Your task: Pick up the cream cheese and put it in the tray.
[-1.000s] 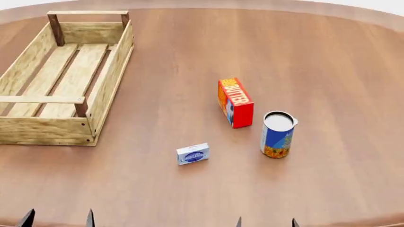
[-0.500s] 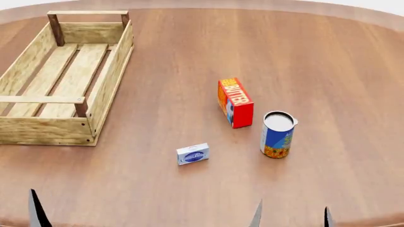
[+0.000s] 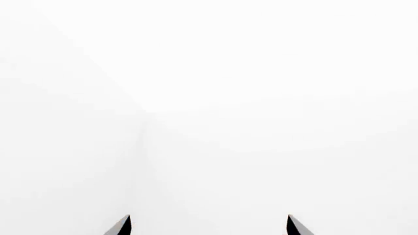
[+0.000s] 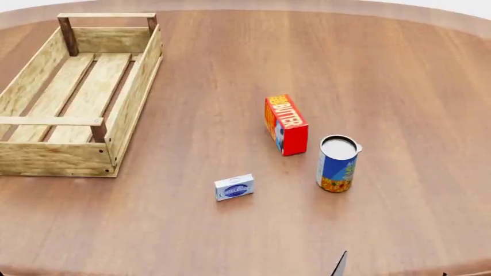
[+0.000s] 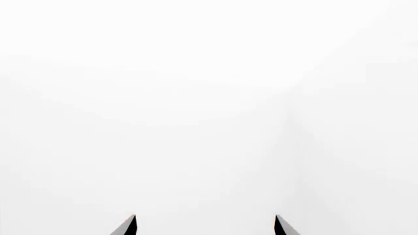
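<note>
Head view: the cream cheese (image 4: 234,187) lies flat on the table (image 4: 399,75), apart from the tray (image 4: 123,123), near the butter box (image 4: 286,125) and the can (image 4: 337,163).

Left wrist view: the left gripper (image 3: 207,226) is spread, grasping nothing.

Right wrist view: the right gripper (image 5: 203,226) is likewise spread and empty.

Showing warm reddish-brown wood grain across the table (image 4: 399,86), streaks running lengthwise. Sitting upper left: tray (image 4: 134,92) in pale blond slats, darker brown corner posts. Lying lower centre: cream cheese (image 4: 234,187), white-silver, carrying a blue oval logo. Standing centre: butter box (image 4: 286,125), red with orange-yellow face and lettering. Standing right of centre: can (image 4: 337,163), blue upper band, orange speckled lower band, pale grey top. Showing blank white in both wrist views, black fingertips (image 3: 121,226) at the edge.
</note>
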Robot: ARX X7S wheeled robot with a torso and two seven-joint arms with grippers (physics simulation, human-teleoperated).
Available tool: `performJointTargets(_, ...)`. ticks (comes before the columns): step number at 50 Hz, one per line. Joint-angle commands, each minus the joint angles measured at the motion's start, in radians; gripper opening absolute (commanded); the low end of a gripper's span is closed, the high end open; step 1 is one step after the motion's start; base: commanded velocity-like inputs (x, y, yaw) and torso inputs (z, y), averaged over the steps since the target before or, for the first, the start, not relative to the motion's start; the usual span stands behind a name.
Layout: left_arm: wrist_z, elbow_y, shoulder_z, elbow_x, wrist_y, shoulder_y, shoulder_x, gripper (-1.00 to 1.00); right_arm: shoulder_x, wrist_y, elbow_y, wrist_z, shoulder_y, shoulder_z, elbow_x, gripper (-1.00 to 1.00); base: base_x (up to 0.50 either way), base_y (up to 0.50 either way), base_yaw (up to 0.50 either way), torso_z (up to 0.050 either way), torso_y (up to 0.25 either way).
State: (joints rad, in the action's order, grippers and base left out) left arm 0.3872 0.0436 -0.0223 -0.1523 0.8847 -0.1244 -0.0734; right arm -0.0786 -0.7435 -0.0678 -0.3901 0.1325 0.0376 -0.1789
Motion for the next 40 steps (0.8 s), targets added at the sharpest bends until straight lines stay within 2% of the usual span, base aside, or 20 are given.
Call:
performJointTargets(1,0.050,-0.012,-0.001,-0.001,0.043,0.009,-0.016,1.00,-0.011,-0.078,0.005,-0.053,0.009,0.005,-0.034,1.00,0.00,0.00,0.00,0.000,0.000)
performJointTargets(29,0.080,0.003,0.043,0.016,0.049,-0.001,-0.059,1.00,-0.042,-0.074,0.002,-0.096,0.011,0.037,-0.053,1.00,0.00,0.00,0.00,0.000,0.000)
performJointTargets(40,0.092,0.002,0.054,0.034,0.043,0.002,-0.073,1.00,-0.050,-0.065,0.004,-0.110,0.008,0.047,-0.058,1.00,0.11,0.24,0.00,0.000,0.000)
